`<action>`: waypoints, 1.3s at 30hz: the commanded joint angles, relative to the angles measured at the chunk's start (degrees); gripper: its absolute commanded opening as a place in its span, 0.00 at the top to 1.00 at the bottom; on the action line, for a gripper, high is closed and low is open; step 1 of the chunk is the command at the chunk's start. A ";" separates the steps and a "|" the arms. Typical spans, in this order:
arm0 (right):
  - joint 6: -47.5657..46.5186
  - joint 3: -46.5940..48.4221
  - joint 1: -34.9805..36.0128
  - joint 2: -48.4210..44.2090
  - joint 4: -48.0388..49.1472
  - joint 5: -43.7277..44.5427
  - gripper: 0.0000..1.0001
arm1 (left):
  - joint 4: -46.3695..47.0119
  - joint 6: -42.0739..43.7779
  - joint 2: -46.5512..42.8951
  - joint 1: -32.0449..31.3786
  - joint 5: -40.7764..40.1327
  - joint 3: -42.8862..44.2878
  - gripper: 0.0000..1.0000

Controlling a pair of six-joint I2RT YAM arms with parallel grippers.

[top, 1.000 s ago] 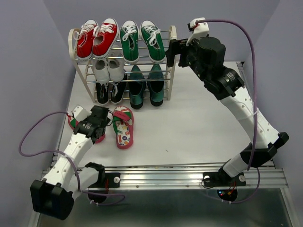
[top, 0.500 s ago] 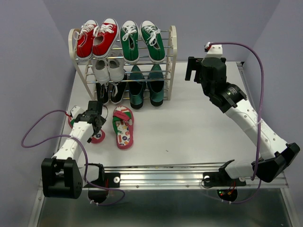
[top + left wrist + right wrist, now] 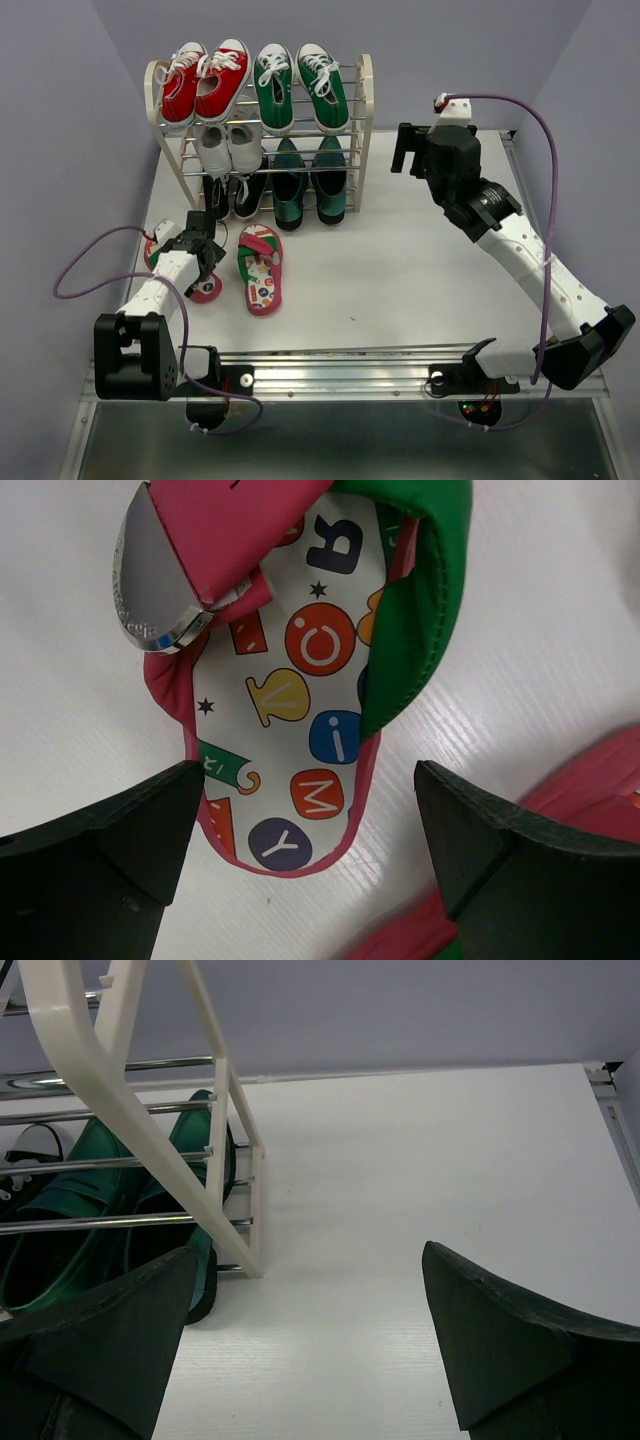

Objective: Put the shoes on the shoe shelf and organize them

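The shoe shelf (image 3: 364, 95) holds green canvas sneakers (image 3: 300, 85) on the top tier and dark green loafers (image 3: 308, 180) lower right. Two flip-flops lie on the table in front of it: one (image 3: 260, 270) lies free, the other (image 3: 205, 291) is partly under my left gripper (image 3: 200, 232). In the left wrist view the gripper (image 3: 308, 780) is open just above this flip-flop's cartoon-print sole (image 3: 300, 670), its fingers either side of the rounded end. My right gripper (image 3: 405, 150) is open and empty, right of the shelf. In the right wrist view (image 3: 308, 1255) it faces the shelf's side frame (image 3: 90, 1090) and the loafers (image 3: 60, 1200).
Red sneakers (image 3: 205, 80) sit top left on the shelf, white sneakers (image 3: 228, 148) on the middle tier and dark shoes (image 3: 232, 195) below them. The second flip-flop's pink edge (image 3: 590, 780) lies close beside my left gripper's right finger. Purple walls enclose the table.
My right gripper has pulled back from the shelf's top right corner to the right and lower. My left arm has moved lower, its gripper still over the left flip-flop.
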 commanded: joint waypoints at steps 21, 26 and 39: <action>-1.10 -1.24 -1.47 -0.32 4.77 -3.09 0.00 | 5.59 -1.44 9.61 0.96 -0.24 -3.18 0.34; -0.92 -1.06 -1.47 0.12 4.86 -3.36 0.00 | 4.62 -1.53 5.05 0.96 0.73 -3.53 0.81; -0.92 -1.41 -1.47 1.00 5.47 -5.29 0.00 | 2.16 4.62 -19.89 -0.70 12.66 -3.62 1.00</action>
